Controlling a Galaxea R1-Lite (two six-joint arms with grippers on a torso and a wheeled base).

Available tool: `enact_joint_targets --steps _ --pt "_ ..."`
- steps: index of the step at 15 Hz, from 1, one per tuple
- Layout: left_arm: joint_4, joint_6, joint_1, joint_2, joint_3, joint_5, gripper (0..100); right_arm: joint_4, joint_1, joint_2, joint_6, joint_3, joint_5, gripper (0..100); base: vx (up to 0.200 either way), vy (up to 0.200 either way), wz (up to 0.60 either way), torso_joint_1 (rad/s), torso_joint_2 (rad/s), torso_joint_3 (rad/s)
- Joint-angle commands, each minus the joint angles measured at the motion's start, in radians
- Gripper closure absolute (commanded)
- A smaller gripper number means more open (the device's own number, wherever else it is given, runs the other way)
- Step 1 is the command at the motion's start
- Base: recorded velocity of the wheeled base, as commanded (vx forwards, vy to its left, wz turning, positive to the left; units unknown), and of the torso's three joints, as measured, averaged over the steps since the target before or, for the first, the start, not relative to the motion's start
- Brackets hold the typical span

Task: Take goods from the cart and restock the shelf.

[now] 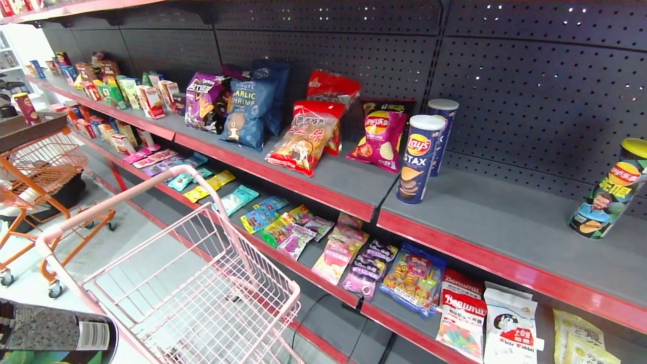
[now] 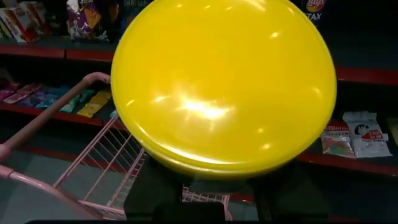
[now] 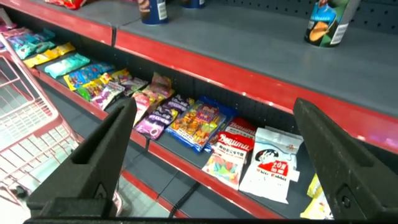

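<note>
Hanging at lower left, the left end effector (image 2: 214, 190) is pinching a yellow-lidded chip canister (image 1: 55, 333) beside the pink cart (image 1: 146, 243); rightward, the right end effector (image 3: 214, 112) is hovering, spread wide, before the snack-stocked shelf (image 3: 249, 68).

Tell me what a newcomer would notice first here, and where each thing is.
A glossy yellow lid looms right before the left wrist camera, with the pink cart behind it. On the red-edged shelf, two blue cans stand upright beside the snack bags. The right claw hangs open before the candy packs on the lower shelf.
</note>
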Motion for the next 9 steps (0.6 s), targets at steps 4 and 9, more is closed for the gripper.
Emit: enact_joint_targets --steps 4,9 --pt "-0.001 0.001 0.0 0.003 -0.006 0.0 100 0.0 0.0 0.001 0.002 0.0 0.0 0 0.0 0.0 -0.6 0.107 -0.25 -0.13" --pt "0.001 0.037 0.0 0.003 0.0 0.004 100 0.0 0.0 0.001 0.0 0.0 0.0 0 0.0 0.0 -0.6 0.017 -0.01 -0.008"
